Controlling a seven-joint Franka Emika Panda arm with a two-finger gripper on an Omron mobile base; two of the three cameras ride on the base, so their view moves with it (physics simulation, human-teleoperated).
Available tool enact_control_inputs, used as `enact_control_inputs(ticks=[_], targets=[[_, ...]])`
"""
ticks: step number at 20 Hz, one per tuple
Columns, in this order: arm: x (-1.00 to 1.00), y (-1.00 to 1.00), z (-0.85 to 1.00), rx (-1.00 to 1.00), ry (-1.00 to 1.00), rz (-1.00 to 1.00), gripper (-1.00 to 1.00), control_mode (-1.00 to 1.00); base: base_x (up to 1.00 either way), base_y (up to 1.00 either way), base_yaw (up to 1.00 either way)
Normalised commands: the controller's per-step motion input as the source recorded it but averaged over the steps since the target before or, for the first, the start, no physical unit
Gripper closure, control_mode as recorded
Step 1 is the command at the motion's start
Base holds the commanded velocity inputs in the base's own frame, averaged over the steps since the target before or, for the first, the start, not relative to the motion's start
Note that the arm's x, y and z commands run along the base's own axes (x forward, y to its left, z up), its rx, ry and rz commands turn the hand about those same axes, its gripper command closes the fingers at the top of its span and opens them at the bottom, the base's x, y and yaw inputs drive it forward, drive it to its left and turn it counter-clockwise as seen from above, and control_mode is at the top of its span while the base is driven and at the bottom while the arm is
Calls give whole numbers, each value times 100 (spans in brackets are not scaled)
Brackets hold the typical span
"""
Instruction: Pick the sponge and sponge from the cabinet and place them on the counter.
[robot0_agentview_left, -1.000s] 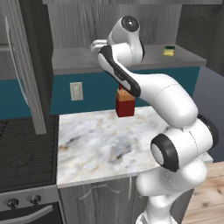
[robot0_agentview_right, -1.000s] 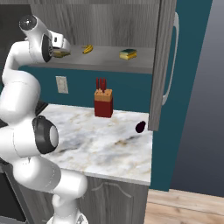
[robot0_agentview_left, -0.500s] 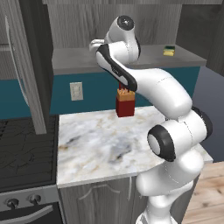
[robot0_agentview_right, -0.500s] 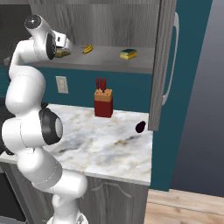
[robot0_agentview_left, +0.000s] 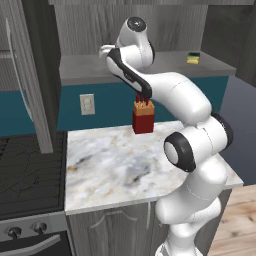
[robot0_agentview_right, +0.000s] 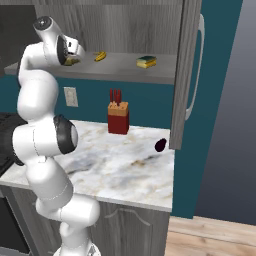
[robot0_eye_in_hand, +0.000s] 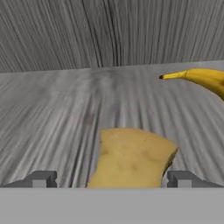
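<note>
Tan-yellow sponge (robot0_eye_in_hand: 131, 157) lying on the grey shelf (robot0_eye_in_hand: 52, 113) of the dark wood-grain cabinet (robot0_agentview_right: 187, 75), framed between the two dark fingertips (robot0_eye_in_hand: 41, 179) in the hand view. Gripper (robot0_eye_in_hand: 111, 181) spread fully wide, one tip to each side of the sponge, neither pad seen touching it; nothing grasped. No legible writing, brand or label on any item. Banana (robot0_eye_in_hand: 201, 78) on the same shelf, near the sponge but apart from it. Second sponge (robot0_agentview_right: 146, 61), yellow with dark green top, farther along the shelf toward the open door. Red knife block (robot0_agentview_right: 118, 119) standing upright on the marble counter (robot0_agentview_right: 125, 170), with a small dark round object (robot0_agentview_right: 160, 145) near the door's lower edge.
</note>
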Motion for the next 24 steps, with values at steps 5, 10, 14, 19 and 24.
enact_control_inputs(ticks=[5,10,14,19,24], targets=[[27,8,-16,0,5,-1,-100,-100,0,0,0],[9,0,-18,0,2,0,-100,-100,0,0,0],[0,0,-20,0,0,0,100,-100,0,0,0],[0,0,-20,0,0,0,100,-100,0,0,0],[-20,0,-15,0,-1,0,100,-100,0,0,0]])
